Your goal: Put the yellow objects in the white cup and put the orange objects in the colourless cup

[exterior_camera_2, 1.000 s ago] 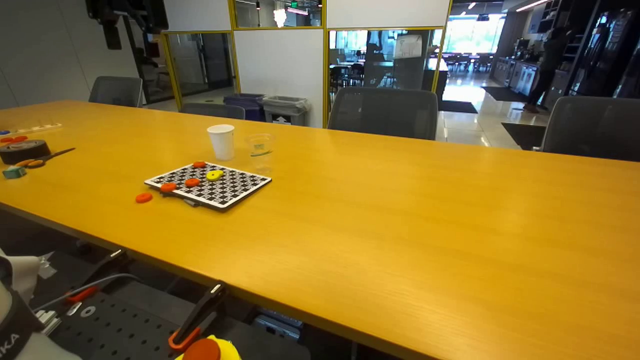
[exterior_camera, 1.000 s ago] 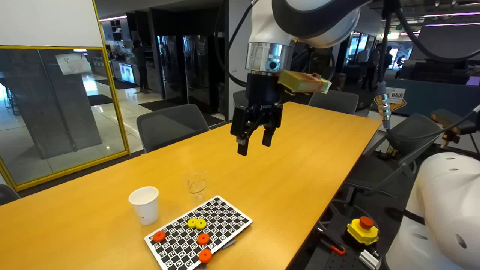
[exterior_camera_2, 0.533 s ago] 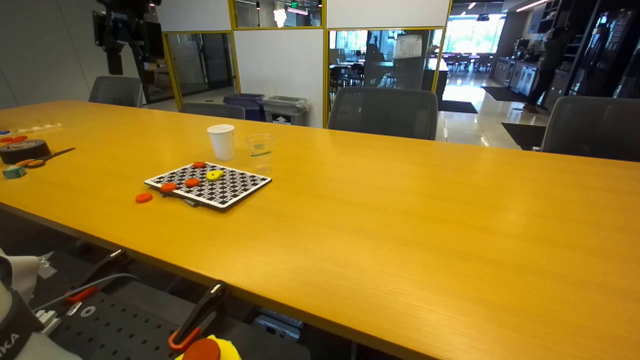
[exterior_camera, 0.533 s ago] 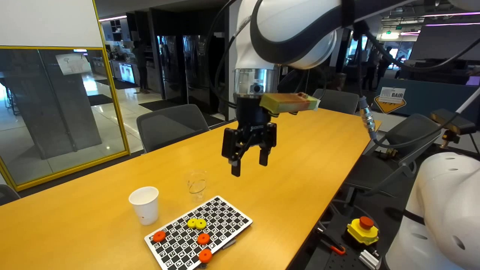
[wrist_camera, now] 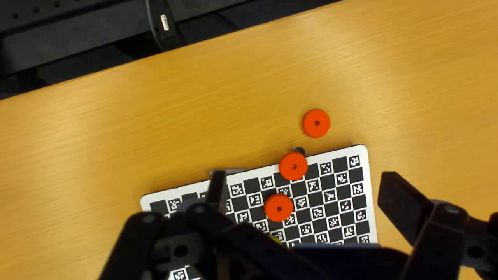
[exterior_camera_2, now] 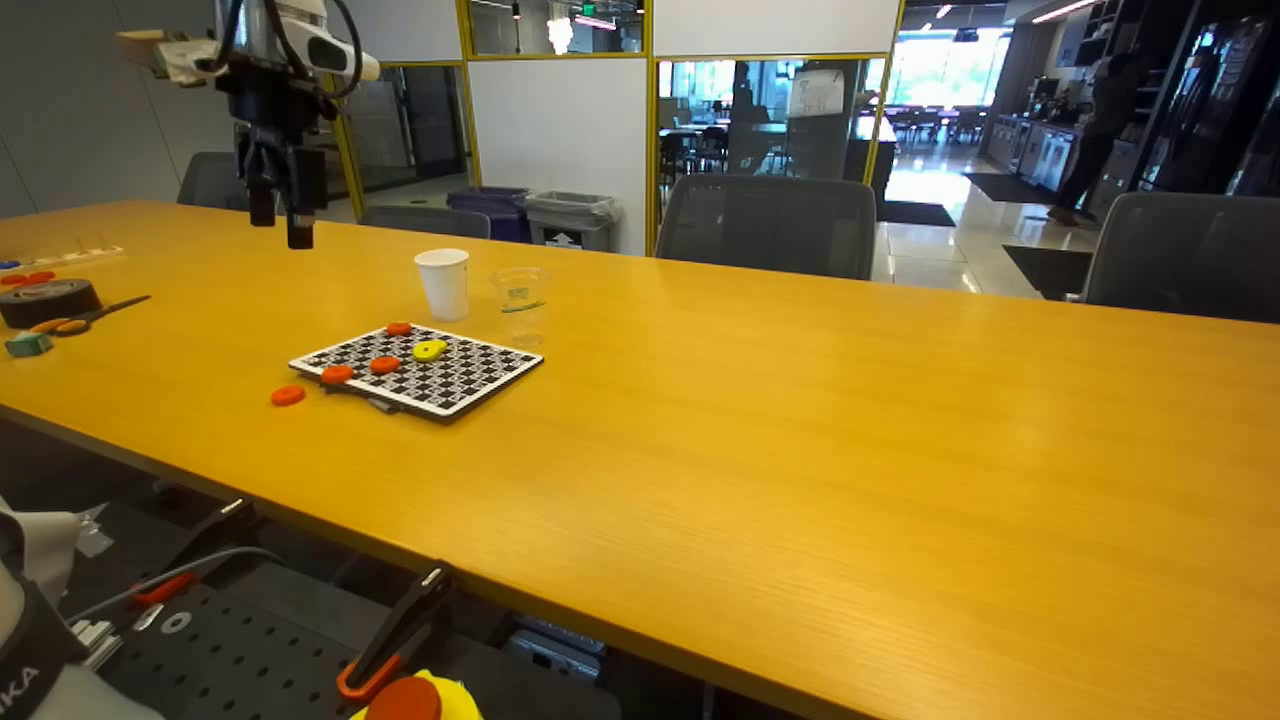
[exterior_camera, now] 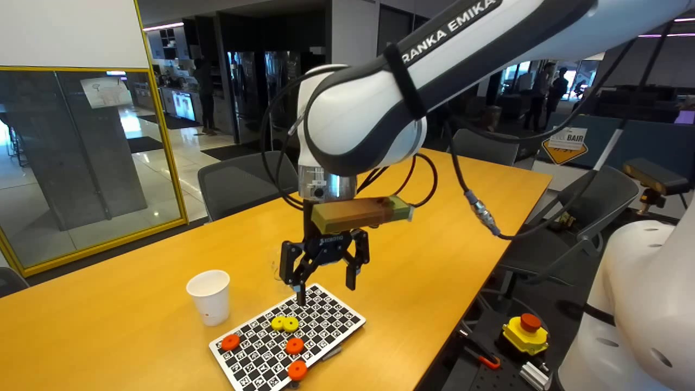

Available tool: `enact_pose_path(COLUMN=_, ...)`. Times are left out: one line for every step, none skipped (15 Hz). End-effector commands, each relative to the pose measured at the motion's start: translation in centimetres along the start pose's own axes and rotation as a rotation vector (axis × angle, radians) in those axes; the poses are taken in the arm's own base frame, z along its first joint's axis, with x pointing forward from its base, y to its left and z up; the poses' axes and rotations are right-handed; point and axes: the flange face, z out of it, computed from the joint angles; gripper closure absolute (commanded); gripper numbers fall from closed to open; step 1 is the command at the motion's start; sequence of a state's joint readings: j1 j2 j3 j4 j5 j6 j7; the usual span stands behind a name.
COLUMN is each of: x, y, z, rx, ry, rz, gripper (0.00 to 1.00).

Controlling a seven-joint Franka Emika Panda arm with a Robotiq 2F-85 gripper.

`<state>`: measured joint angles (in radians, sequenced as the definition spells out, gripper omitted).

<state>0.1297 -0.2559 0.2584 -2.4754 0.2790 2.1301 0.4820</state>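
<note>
Your gripper [exterior_camera: 326, 296] hangs above the checkered marker board [exterior_camera: 331, 316], jaws spread wide and holding nothing.
The two yellow discs [exterior_camera: 288, 326] lie together on the board, seemingly touching — your gripper covers nearly all of them in the wrist view. You also have an orange disc [exterior_camera: 230, 342] near one corner of the board, a second orange disc [exterior_camera: 295, 346] farther in, a third orange disc [exterior_camera: 297, 371] across one long edge, and a fourth orange disc [wrist_camera: 316, 123] on the wood-grain table [exterior_camera: 423, 244] just off that edge. Past the board's opposite long edge, the white paper cup [exterior_camera: 209, 298] stands upright near that first corner; in an exterior view the clear green-printed cup [exterior_camera_2: 521, 300] stands upright farther along.
</note>
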Motion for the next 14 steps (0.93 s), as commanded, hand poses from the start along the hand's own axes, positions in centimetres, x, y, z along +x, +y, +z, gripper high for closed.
enact_pose_path(x=0.9, y=-2.8, z=2.6, rx=0.012, ry=0.007, rz=0.040, gripper=0.00)
enact_pose_path(x=0.9, y=-3.5, z=3.7, rx=0.007, ry=0.012, rz=0.032, gripper=0.00)
enact_pose_path(x=1.0, y=-3.9, z=4.5, rx=0.005, ry=0.014, rz=0.033, gripper=0.00)
enact_pose_path(x=0.9, y=-4.5, z=5.5, rx=-0.004, ry=0.016, rz=0.029, gripper=0.00)
enact_pose_path(x=1.0, y=-5.1, z=6.4, rx=-0.014, ry=0.018, rz=0.025, gripper=0.00)
enact_pose_path(x=1.1, y=-5.4, z=7.3, rx=-0.029, ry=0.021, rz=0.021, gripper=0.00)
enact_pose_path(x=1.4, y=-5.8, z=7.9, rx=-0.044, ry=0.025, rz=0.018, gripper=0.00)
enact_pose_path(x=1.8, y=-6.1, z=8.7, rx=-0.065, ry=0.027, rz=0.016, gripper=0.00)
enact_pose_path(x=2.2, y=-6.2, z=9.2, rx=-0.083, ry=0.031, rz=0.014, gripper=0.00)
enact_pose_path(x=2.7, y=-6.3, z=9.8, rx=-0.101, ry=0.036, rz=0.011, gripper=0.00)
enact_pose_path(x=3.1, y=-6.5, z=10.2, rx=-0.115, ry=0.042, rz=0.010, gripper=0.00)
enact_pose_path(x=3.7, y=-6.5, z=10.5, rx=-0.125, ry=0.054, rz=0.014, gripper=0.00)
enact_pose_path(x=4.3, y=-6.6, z=10.8, rx=-0.130, ry=0.067, rz=0.016, gripper=0.00)
enact_pose_path(x=5.0, y=-6.6, z=11.1, rx=-0.130, ry=0.082, rz=0.018, gripper=0.00)
